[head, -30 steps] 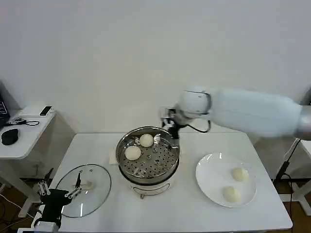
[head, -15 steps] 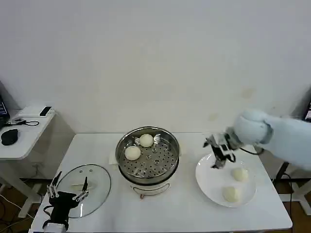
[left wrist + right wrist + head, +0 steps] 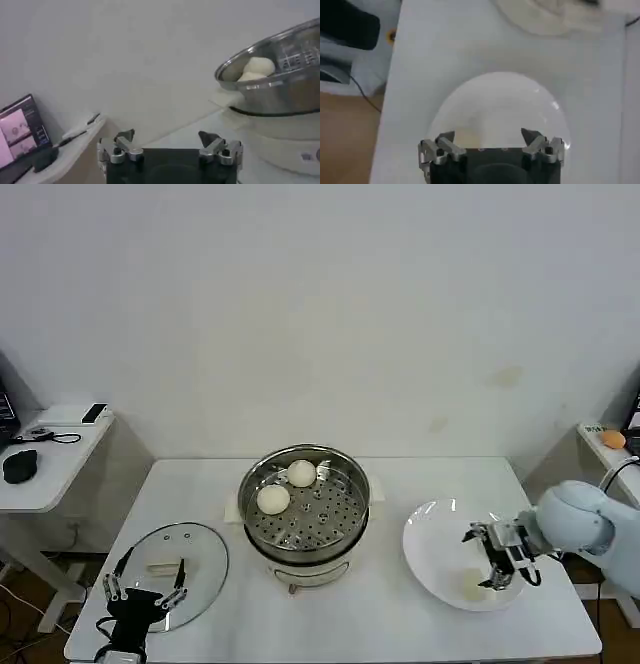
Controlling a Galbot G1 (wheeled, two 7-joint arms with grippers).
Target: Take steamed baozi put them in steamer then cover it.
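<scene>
While right tool [image 3: 497,559] hovers spread over white plate [image 3: 432,556] at lower right, two baozi [image 3: 273,499] sit in steamer [image 3: 304,506] at centre; left tool [image 3: 143,596] spread beside cover [image 3: 172,574], lower left.

Steamer [image 3: 305,509] center w/ 2 baozi [image 3: 273,499] inside; cover [image 3: 170,574] left, plate [image 3: 432,544] right.

Two baozi [image 3: 287,486] in open steamer [image 3: 305,509] (perforated tray); glass cover [image 3: 170,573] flat beside it.
</scene>
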